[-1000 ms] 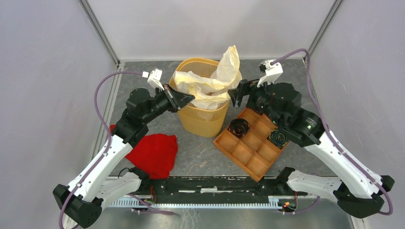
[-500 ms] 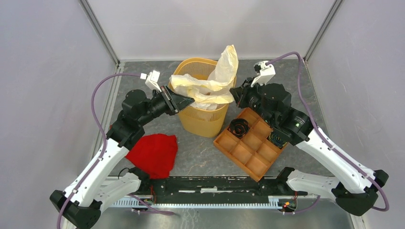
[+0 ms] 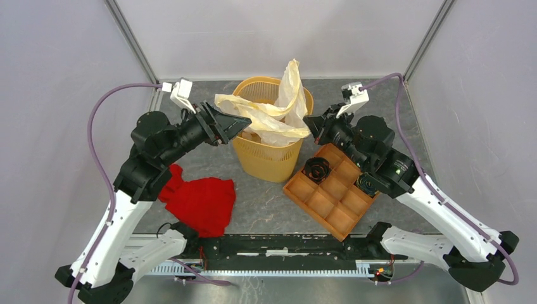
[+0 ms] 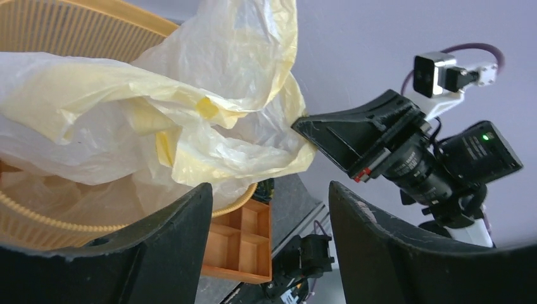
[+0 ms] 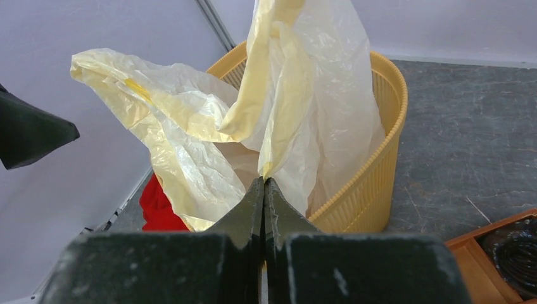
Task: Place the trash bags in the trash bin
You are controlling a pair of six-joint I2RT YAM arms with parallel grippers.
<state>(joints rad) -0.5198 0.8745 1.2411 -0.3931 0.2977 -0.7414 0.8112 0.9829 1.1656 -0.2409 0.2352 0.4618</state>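
The orange-yellow trash bin stands upright at mid-table. The cream-white trash bag lies crumpled over its mouth, with one flap rising above the rim and another reaching out left. My left gripper sits at the bin's left rim. In the left wrist view it is open, the bag lying just beyond its tips and nothing between them. My right gripper is at the bin's right rim. In the right wrist view it is shut on a fold of the bag.
A red cloth lies on the table at front left, under my left arm. An orange-brown compartment tray sits right of the bin, holding two black coiled items. Grey walls enclose the table on three sides.
My left gripper has opened, let go of the bag and drawn back to the left. My right gripper has moved in and shut on the bag's right side. The upright flap leans further left.
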